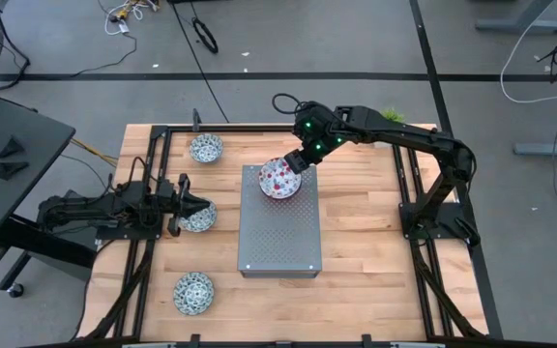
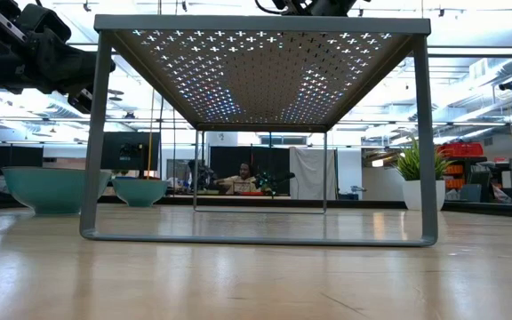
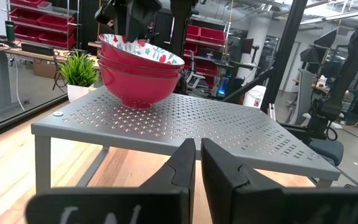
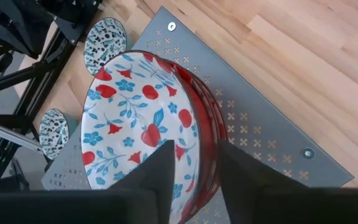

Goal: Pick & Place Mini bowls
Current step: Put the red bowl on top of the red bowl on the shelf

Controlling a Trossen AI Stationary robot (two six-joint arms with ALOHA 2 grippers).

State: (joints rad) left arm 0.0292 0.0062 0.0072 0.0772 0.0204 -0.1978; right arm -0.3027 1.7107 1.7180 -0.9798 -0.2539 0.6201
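Three red-flowered mini bowls are nested in a stack that rests by its foot on the grey perforated box, at the middle of the top's far edge. My right gripper opens at the stack's rim. Three blue-green mini bowls stand on the table left of the box: far, middle and near. My left gripper hovers shut just left of and above the middle one, pointing at the box and touching nothing. My right gripper is open around the top red bowl's rim, on the side toward the table's far-right. One finger is inside the bowl and the other outside the red wall, coming from above. The bowl sits level, nested in the two below.
A small potted plant stands by the table's far-right corner. The box's near half and the table to its right are bare wood and metal. Black frame rails run along the table's sides. People sit in the room beyond the table.
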